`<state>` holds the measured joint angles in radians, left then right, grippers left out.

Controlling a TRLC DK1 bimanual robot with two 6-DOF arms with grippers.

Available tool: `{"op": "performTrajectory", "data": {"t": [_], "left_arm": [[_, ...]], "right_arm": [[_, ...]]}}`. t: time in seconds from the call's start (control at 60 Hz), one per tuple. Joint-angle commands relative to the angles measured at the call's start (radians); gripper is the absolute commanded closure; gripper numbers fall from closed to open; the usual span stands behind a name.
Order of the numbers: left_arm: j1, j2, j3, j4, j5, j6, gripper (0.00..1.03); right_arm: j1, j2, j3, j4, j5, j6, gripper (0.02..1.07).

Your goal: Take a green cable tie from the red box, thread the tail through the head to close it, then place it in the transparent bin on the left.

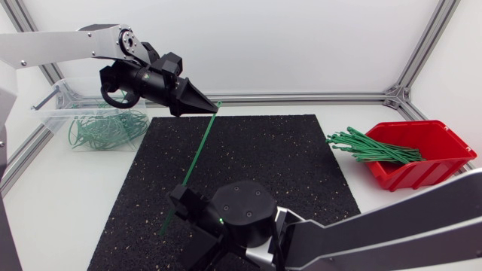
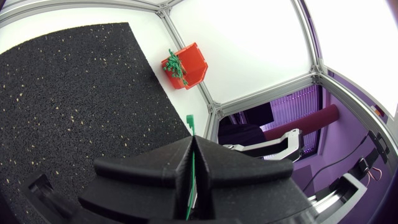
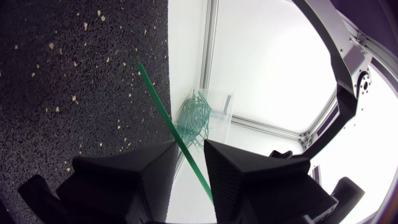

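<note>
**Tie strung between two hands, loop not yet closed**

The left hand (image 1: pixel 207 109) is pinching the tie (image 1: pixel 199 147) flat between fully closed fingers. It is gripping just behind the head (image 2: pixel 189 118), which is poking out ahead of the fingertips. From there the tie is slanting down over the mat (image 1: pixel 263 158) to the right hand (image 1: pixel 184 209). It is hanging well clear of the bin (image 1: pixel 53 113) and far from the box (image 1: pixel 429 162).

The right hand is standing narrowly apart, with the tie passing through the gap. The gap is looking wider than the strap, so I am judging the tie loose there rather than gripped.

The tie is looking light, thin and springy. It is stiff enough to be holding a straight line across the span, yet likely to bow or twist if pushed from far back. Its smooth plastic is probably going to slide between hard fingers.

For threading, the best hold is likely lying on the flat faces, close to the end that must enter the slot, so only a short length is left to wander. The head is needing a firm, steady grip such as the left hand is giving it.
</note>
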<state>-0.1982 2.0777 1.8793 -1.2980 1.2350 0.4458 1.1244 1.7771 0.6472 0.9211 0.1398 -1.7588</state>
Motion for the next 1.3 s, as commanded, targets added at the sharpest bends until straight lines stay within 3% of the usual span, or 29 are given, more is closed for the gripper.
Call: {"op": "performTrajectory", "data": {"t": [0.0,1.283], "left_arm": [[-0.003,0.032,0.037,-0.02,0.021,-0.001,1.0],[-0.012,0.048,0.116,-0.043,0.021,-0.036,1.0]], "right_arm": [[0.018,0.016,0.006,0.024,0.011,-0.027,0.73],[0.034,0.065,-0.05,0.074,-0.031,-0.027,0.89]]}}
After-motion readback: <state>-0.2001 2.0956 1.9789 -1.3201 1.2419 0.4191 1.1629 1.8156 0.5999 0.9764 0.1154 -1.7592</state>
